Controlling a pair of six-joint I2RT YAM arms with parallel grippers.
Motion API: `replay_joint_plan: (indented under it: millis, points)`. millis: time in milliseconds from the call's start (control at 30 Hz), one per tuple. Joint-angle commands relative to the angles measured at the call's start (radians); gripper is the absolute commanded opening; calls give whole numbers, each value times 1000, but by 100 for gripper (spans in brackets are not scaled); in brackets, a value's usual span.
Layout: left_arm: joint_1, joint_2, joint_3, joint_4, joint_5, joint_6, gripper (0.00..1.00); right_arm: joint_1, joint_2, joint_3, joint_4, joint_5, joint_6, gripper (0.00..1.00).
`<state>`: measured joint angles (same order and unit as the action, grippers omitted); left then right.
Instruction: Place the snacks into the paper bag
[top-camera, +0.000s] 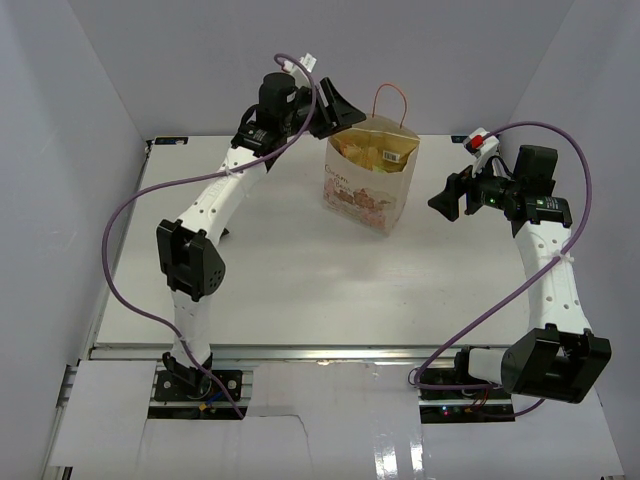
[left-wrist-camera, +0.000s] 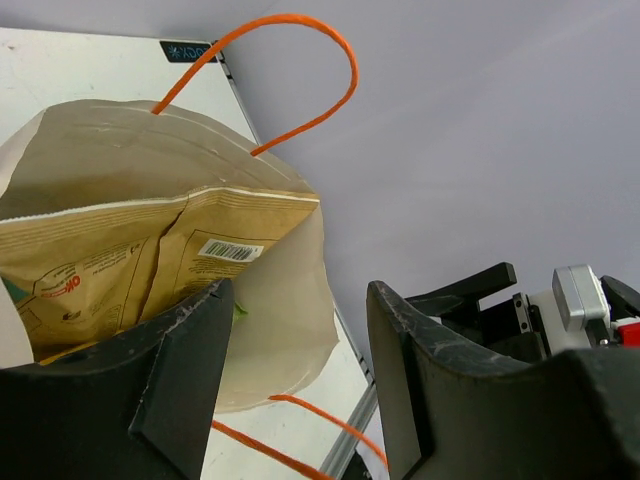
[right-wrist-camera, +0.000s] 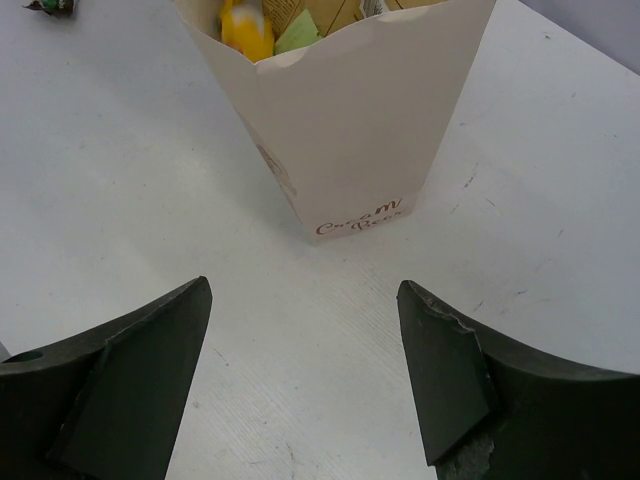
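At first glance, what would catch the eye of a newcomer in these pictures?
The upright paper bag stands at the far middle of the table, a large chip bag showing in its open top. The left gripper hangs open just over its mouth, and the right gripper stands open on the bag's right side.

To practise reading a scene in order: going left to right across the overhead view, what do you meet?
Left arm's elbow → paper bag → right end effector → right arm's elbow.
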<state>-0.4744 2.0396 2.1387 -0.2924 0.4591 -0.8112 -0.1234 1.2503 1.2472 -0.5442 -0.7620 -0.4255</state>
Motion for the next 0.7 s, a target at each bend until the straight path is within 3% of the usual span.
replay_joint_plan:
  millis: [0,167,267,300,367,400,533,600,667]
  points:
    - [-3,2,43,-2,47,-16,66,-5,-8,28,33,-7,8,81]
    - [16,-85,15,-16,-58,95,67,-7,-8,29,32,-13,5,81]
    - [85,-231,-161,-31,-178,121,69,-7,-8,18,29,-37,5,81]
    - [141,-272,-306,-54,-244,115,70,-7,-9,12,27,-42,5,81]
    - [216,-385,-470,-82,-284,92,70,-7,-12,-6,26,-45,2,81]
    - [296,-415,-626,-112,-312,78,70,-7,-12,-14,27,-43,-1,81]
    - [476,-505,-930,-154,-341,96,71,-8,-9,-45,24,-39,-10,81]
    - [563,-518,-988,-165,-368,131,71,-9,-3,-48,26,-37,-15,81]
    - [579,-507,-1008,-180,-444,161,71,-9,4,-49,24,-37,-16,81]
